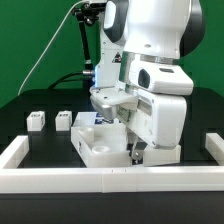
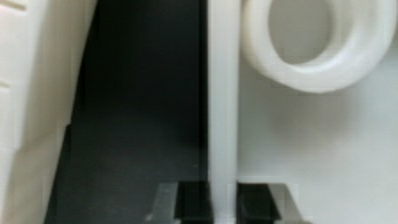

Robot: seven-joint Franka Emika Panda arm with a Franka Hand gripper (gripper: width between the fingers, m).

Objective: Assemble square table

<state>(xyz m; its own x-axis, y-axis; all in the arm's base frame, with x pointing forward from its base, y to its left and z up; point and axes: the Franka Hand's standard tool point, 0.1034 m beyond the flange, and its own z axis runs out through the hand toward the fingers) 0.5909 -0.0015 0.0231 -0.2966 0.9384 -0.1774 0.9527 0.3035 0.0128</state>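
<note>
Starting on the exterior view's left: the low white wall (image 1: 12,152) turns the corner of the black surface (image 1: 50,145). Just inside it sit two small white legs (image 1: 36,121), side by side but apart, the second leg (image 1: 64,120) nearer the middle. Both are loose and well clear of the arm (image 1: 160,70).

Moving to the centre, here's the square table top (image 1: 92,150), a white tray shape with a raised rim and a dark tag on its left outer wall. It lies between the legs and the arm, whose big white links fill the exterior view's right. The wrist comes down at the top's right-hand side. The jaws are low there, partly hidden from this camera.

The wrist view settles it. Two dark fingers (image 2: 178,203) stand close together with the thin white rim (image 2: 221,100) running straight between them. So the jaws are closed on the rim of the square table top. To one side of the rim a white ring-shaped opening (image 2: 299,70) shows in the top, and on the other side is the black surface. Whether the top rests flat or is lifted, I can't tell.
</note>
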